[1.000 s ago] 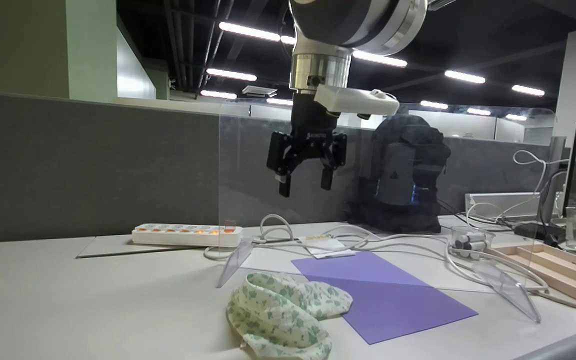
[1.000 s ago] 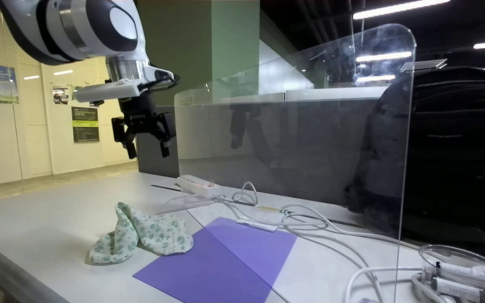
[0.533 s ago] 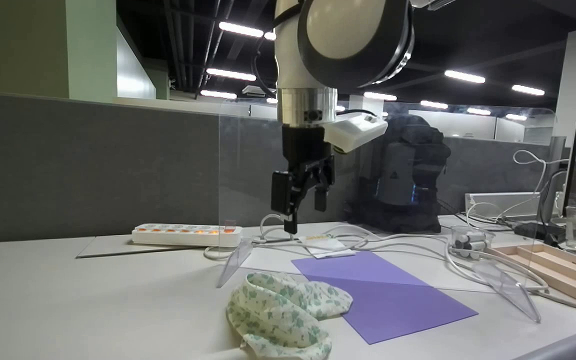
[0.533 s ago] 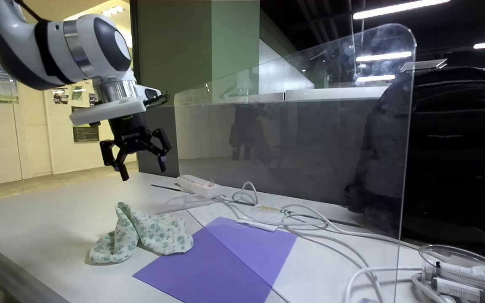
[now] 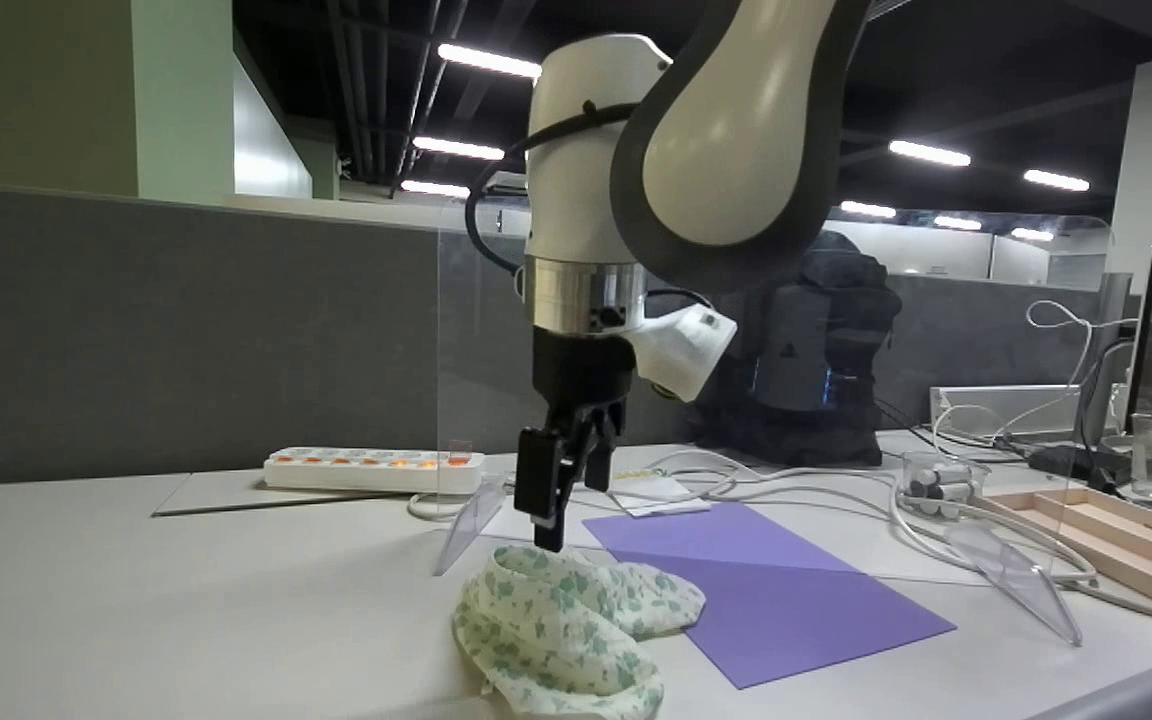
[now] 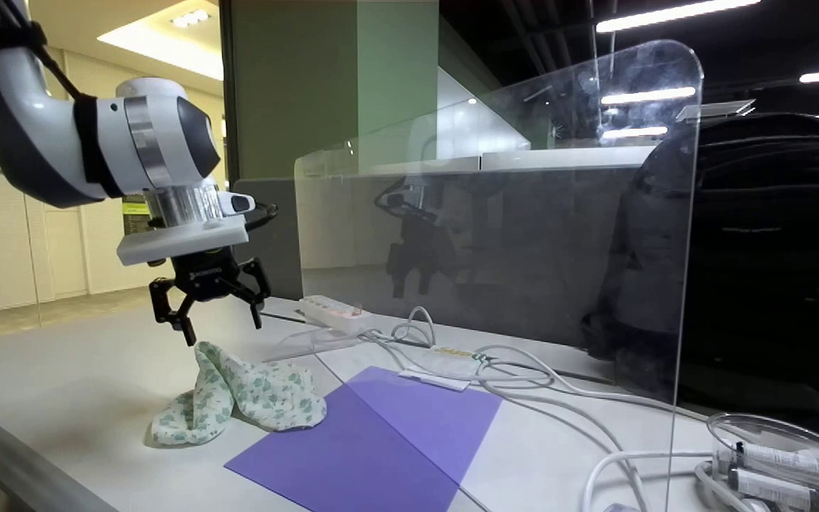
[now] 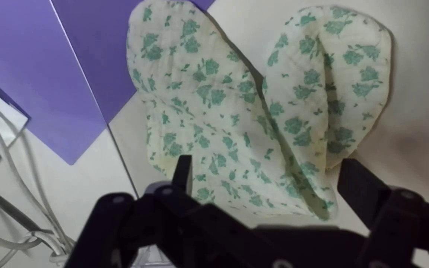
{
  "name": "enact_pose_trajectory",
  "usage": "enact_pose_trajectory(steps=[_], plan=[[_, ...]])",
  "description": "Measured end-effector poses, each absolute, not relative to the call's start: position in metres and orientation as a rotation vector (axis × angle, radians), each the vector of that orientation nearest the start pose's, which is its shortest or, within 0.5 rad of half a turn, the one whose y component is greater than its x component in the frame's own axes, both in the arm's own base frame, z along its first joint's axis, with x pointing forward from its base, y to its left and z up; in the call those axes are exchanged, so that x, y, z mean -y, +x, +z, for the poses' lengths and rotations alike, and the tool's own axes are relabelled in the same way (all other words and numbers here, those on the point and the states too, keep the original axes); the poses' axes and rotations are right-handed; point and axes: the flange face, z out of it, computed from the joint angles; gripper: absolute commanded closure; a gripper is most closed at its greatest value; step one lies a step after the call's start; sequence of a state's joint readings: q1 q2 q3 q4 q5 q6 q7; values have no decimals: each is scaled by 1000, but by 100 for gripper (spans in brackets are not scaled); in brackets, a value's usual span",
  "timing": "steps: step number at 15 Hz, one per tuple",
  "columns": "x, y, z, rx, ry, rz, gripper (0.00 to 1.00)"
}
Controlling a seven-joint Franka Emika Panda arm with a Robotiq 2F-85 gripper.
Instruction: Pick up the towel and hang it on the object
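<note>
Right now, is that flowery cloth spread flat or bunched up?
Bunched up: the cloth rises to a peak above the table in an exterior view, and the wrist view shows folds.

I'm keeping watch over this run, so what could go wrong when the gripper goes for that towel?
The towel lies in loose folds, so the open gripper might pinch only one fold and lose it. One end overlaps the purple sheet, which could get dragged along. The clear panel stands upright close beside the towel, so a sideways swing might knock it.
</note>
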State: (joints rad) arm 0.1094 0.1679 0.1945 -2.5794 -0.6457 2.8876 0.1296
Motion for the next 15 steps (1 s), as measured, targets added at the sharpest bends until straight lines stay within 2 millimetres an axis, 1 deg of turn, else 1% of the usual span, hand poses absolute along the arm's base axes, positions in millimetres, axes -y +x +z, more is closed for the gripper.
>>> enact_pose_trajectory(steps=[4, 8, 9, 10, 13, 15], plan=[[-181, 421, 196, 1251, -2954, -326, 0], [-183, 428, 186, 1226, -2924, -352, 0], [-182, 430, 184, 1216, -2918, -364, 25], [-181, 431, 183, 1207, -2913, -376, 26], [-179, 435, 181, 1184, -2900, -406, 49], [-179, 436, 180, 1176, -2892, -419, 62]])
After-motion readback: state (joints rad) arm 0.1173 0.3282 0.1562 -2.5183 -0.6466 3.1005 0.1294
